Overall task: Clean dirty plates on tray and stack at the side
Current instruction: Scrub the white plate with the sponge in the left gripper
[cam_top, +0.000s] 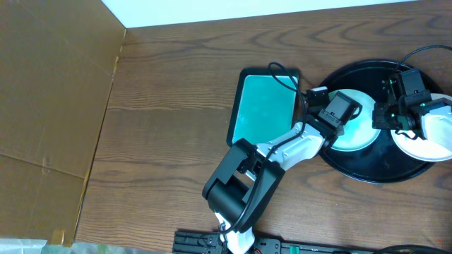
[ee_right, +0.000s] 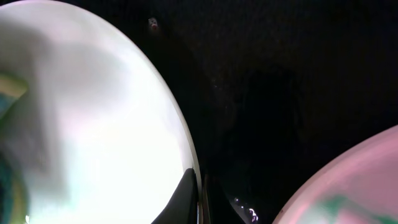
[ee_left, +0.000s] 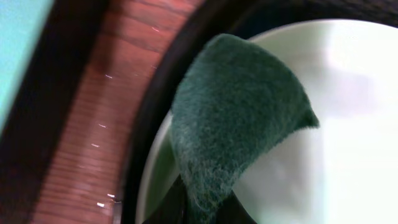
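Observation:
The round black tray [cam_top: 367, 169] lies at the right of the table. A pale aqua plate [cam_top: 359, 134] lies on its left half. My left gripper [cam_top: 337, 130] is shut on a dark green scouring pad [ee_left: 236, 112] that rests on this plate [ee_left: 348, 124] near its left rim, just inside the tray's rim [ee_left: 155, 93]. My right gripper [cam_top: 392, 120] is shut on the plate's right rim [ee_right: 200, 199]; the plate [ee_right: 93, 112] fills the left of the right wrist view. A second, white plate [cam_top: 431, 141] lies at the tray's right edge and shows in the right wrist view [ee_right: 354, 186].
A rectangular teal tray with a black rim [cam_top: 265, 106] lies just left of the round tray, with a cable over its top right corner. A brown cardboard sheet [cam_top: 49, 106] covers the table's left side. Bare wood [ee_left: 87, 124] shows between the two trays.

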Controlling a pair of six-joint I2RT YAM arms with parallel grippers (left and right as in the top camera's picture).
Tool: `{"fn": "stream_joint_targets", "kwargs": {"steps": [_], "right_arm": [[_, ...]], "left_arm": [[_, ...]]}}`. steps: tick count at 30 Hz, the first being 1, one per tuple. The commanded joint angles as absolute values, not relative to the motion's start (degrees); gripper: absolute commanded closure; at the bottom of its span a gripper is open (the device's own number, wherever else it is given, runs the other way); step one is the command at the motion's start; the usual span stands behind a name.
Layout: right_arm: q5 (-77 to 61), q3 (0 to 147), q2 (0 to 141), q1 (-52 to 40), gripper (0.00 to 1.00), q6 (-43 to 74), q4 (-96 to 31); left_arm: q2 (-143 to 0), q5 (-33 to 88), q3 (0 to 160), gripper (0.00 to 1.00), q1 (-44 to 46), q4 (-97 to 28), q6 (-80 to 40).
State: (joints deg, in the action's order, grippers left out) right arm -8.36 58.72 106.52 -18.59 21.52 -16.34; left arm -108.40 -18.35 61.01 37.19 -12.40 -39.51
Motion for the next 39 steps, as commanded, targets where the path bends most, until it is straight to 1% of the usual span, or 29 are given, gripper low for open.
{"fn": "stream_joint_targets", "kwargs": {"steps": [1,4,6,9,12,16,19,27,32,35,39], "right_arm": [[-5.37,58.41,107.66,-18.39,0.98,22.26,-16.78],[-5.34,58.41,107.66,-18.41,0.98,22.26,-16.62],[-5.34,58.41,107.66,-18.41,0.98,22.26,-16.51],[-5.37,58.41,107.66,-18.41,0.98,22.26,-16.51],[-5.39,58.41,107.66,-18.41,0.98,22.26,-16.53],[-5.37,58.41,107.66,-18.41,0.98,22.26,-16.34],[-5.39,58.41,107.66,-18.41,0.99,22.26,-16.34],[-4.89,58.43,107.61,-18.33,0.99,22.00,-16.03],[-4.32,58.43,107.00,-18.52,0.99,16.58,-16.08],[-2.96,58.48,105.71,-18.52,0.99,15.97,-15.90],[-2.81,58.48,102.80,-18.59,0.99,13.50,-15.62]], "left_arm": [[-106.00,-23.59,59.70,0.93,34.94,-13.52,-37.08],[-103.09,-17.69,59.70,0.93,34.94,-10.79,-37.15],[-102.10,-11.70,59.70,0.93,34.94,-8.40,-38.30],[-102.80,-0.01,59.68,0.93,35.00,-4.47,-41.89],[-104.51,5.67,59.68,0.93,35.51,-2.26,-42.52],[-107.53,5.98,59.68,0.93,36.23,-2.66,-41.91],[-110.10,4.51,59.68,0.93,36.05,-2.94,-39.22],[-109.32,-8.82,59.68,0.93,33.36,-9.04,-33.06],[-104.18,-16.32,59.68,0.93,31.90,-12.73,-32.56],[-99.02,-15.20,59.70,0.93,31.81,-12.75,-32.99],[-92.84,-8.12,59.68,0.93,31.77,-12.32,-33.23]]}}
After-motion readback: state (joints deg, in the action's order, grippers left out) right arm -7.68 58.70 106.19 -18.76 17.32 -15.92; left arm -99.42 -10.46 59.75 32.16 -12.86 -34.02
